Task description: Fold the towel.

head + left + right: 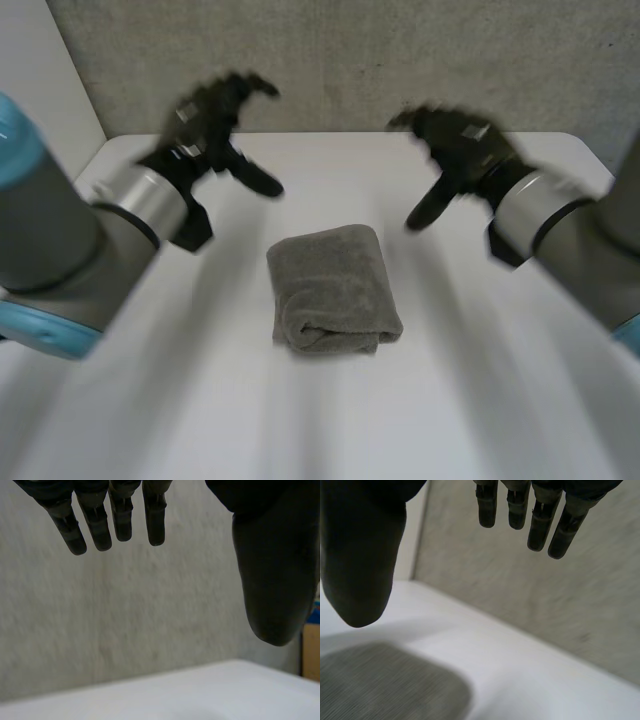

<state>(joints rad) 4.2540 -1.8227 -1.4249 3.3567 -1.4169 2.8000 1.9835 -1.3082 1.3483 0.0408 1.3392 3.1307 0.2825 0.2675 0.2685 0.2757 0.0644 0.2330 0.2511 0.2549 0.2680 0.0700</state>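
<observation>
Apparently the folding is all but done, so the sound course is to keep both robot hands high and wide of the bundle, letting no fingertip catch a layer. The left robot hand (pixel 215 118) and right robot hand (pixel 458 140) hang released, fingers straight, holding nothing. The grey towel (pixel 335 290) lies mid-worktop (pixel 470 400) between them, a compact thick packet of layers, its rounded fold toward the robot, nap soft.
</observation>
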